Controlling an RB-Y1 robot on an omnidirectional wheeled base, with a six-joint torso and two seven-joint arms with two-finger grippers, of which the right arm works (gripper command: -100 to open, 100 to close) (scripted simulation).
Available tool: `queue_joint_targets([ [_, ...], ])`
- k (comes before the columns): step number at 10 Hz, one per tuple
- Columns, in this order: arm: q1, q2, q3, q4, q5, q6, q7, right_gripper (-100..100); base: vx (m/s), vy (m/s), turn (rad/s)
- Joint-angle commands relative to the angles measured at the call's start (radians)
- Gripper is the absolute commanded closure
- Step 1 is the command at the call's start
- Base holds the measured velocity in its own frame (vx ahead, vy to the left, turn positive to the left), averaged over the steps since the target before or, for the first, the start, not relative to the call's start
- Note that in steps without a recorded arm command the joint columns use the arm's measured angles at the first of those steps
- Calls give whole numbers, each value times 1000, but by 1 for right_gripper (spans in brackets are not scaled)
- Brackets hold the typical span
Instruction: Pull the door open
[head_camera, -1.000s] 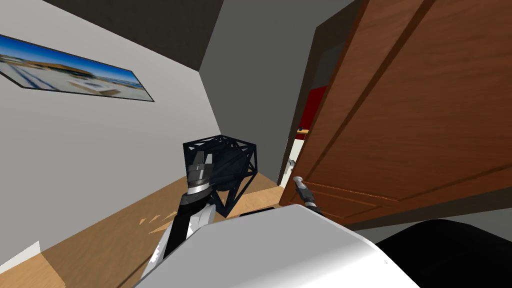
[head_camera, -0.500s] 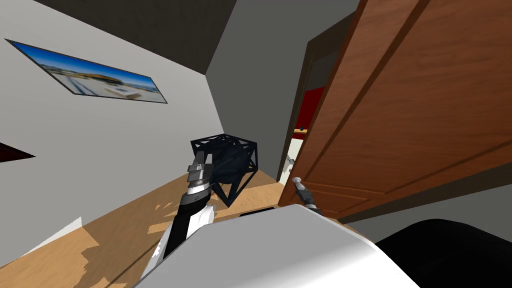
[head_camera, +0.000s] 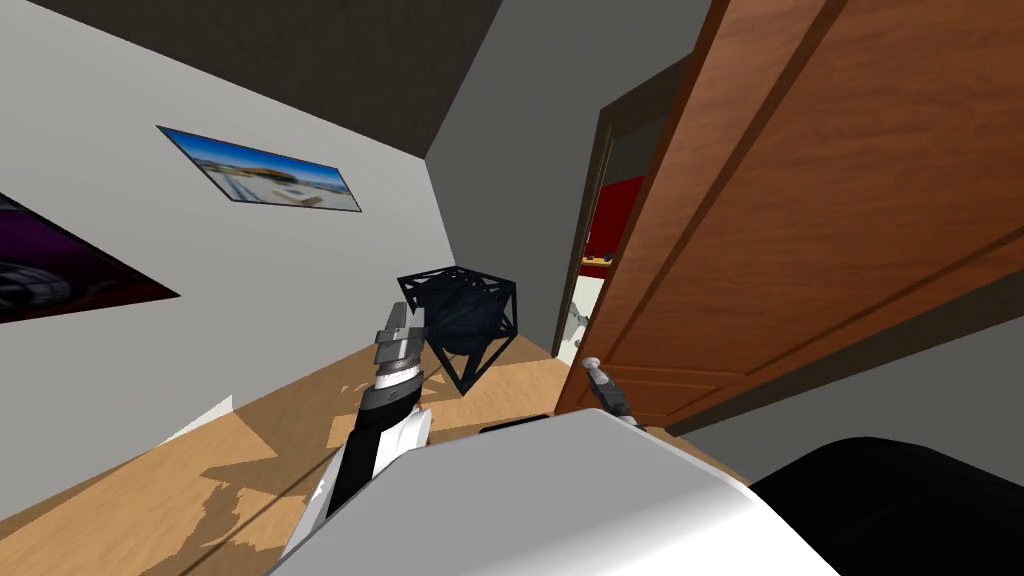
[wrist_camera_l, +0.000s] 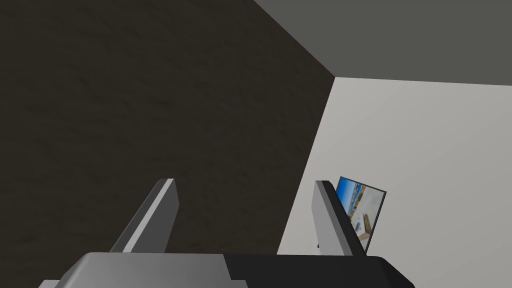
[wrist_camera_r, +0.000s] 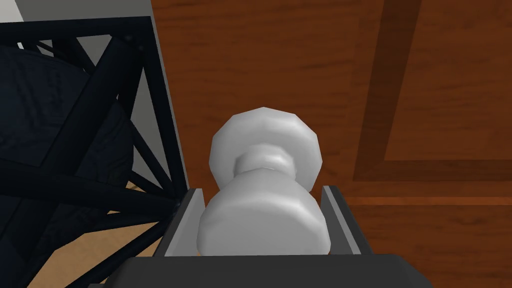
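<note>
The brown wooden door (head_camera: 820, 200) stands partly open, with its free edge towards me. My right gripper (head_camera: 597, 370) is shut on the door's pale round knob (head_camera: 593, 361). In the right wrist view the knob (wrist_camera_r: 263, 220) sits between my right gripper's (wrist_camera_r: 262, 191) two fingers, which press its sides, with the door panel (wrist_camera_r: 300, 60) right behind it. My left gripper (head_camera: 397, 318) is raised in front of the left wall, away from the door. In the left wrist view my left gripper (wrist_camera_l: 245, 182) is open and holds nothing.
A black wire-frame stand holding a dark ball (head_camera: 462, 315) stands on the wooden floor (head_camera: 200, 470) beside the doorway, close to the door's edge (wrist_camera_r: 60, 125). Through the gap (head_camera: 597, 250) red and white shapes show. Two pictures hang on the left wall (head_camera: 260, 180).
My view has swung: the wall picture has slid right and a second, dark picture has come in at the left. The doorway gap looks slightly wider. My right gripper stays on the knob.
</note>
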Motion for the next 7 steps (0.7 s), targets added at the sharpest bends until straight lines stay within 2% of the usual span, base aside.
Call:
queue_joint_targets([
  [1, 9, -7, 14, -8, 8, -11, -7, 100, -200, -36, 51],
  [2, 5, -4, 10, -5, 6, -6, -4, 100, -89, -14, 15],
  [7, 20, -40, 59, 34, 32, -77, -59, 100, -218, -41, 149],
])
